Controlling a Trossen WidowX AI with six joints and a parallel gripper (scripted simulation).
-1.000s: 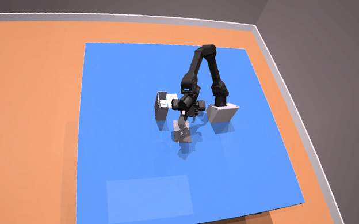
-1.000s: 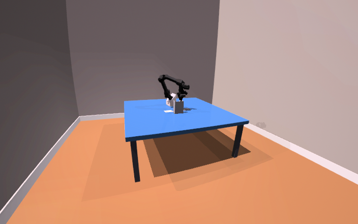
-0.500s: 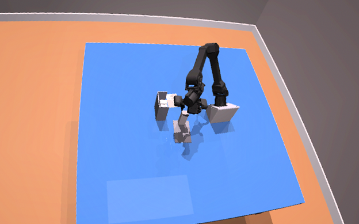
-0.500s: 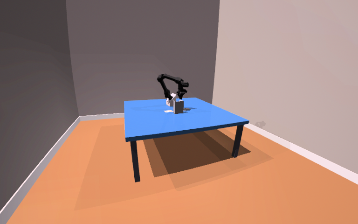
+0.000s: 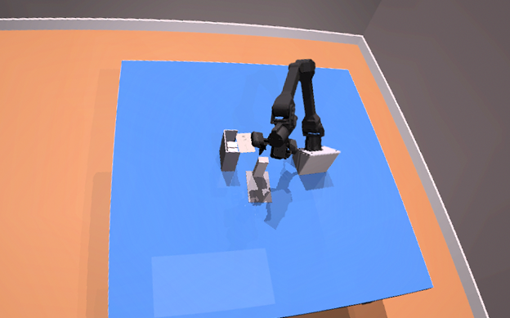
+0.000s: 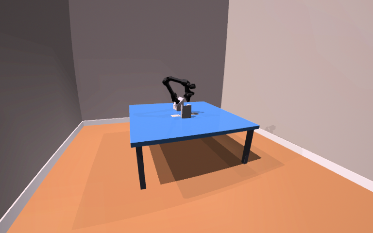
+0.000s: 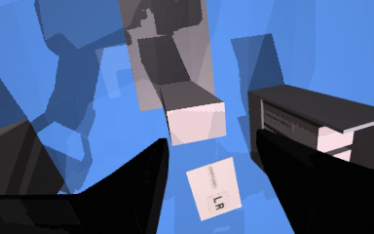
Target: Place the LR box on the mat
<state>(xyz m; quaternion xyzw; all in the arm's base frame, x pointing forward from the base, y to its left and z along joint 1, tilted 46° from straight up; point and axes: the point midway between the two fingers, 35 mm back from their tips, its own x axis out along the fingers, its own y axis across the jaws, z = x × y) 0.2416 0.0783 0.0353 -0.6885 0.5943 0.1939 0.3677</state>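
In the top and wrist views, we see the gripper (image 5: pixel 264 149) (image 6: pixel 188 100) (image 7: pixel 211 140) released, its fingers parted and holding nothing, above a pale box (image 5: pixel 259 167) (image 6: pixel 189 105) (image 7: pixel 196 123). We note that this box stands upright at one end of the grey mat (image 5: pixel 265 197) (image 7: pixel 138 95); its reach code cannot be read from these angles, so we cannot confirm from its faces that it is the LR box. The printed side is not facing up: the upward end is a plain, pale face. Beside the mat we find the dark grey bin (image 5: pixel 229 161) (image 6: pixel 186 111) (image 7: pixel 317 104), in which two pale-topped boxes (image 5: pixel 231 146) (image 7: pixel 335 139) stand side by side. A flat card (image 5: pixel 245 142) (image 6: pixel 176 115) (image 7: pixel 214 191) bearing the letters LR lies on the blue table (image 5: pixel 192 212) (image 6: pixel 176 129) near the bin. We observe a pale block (image 5: pixel 318 162) (image 6: pixel 177 106) beside the foot of the black arm (image 5: pixel 309 94) (image 6: pixel 176 79).
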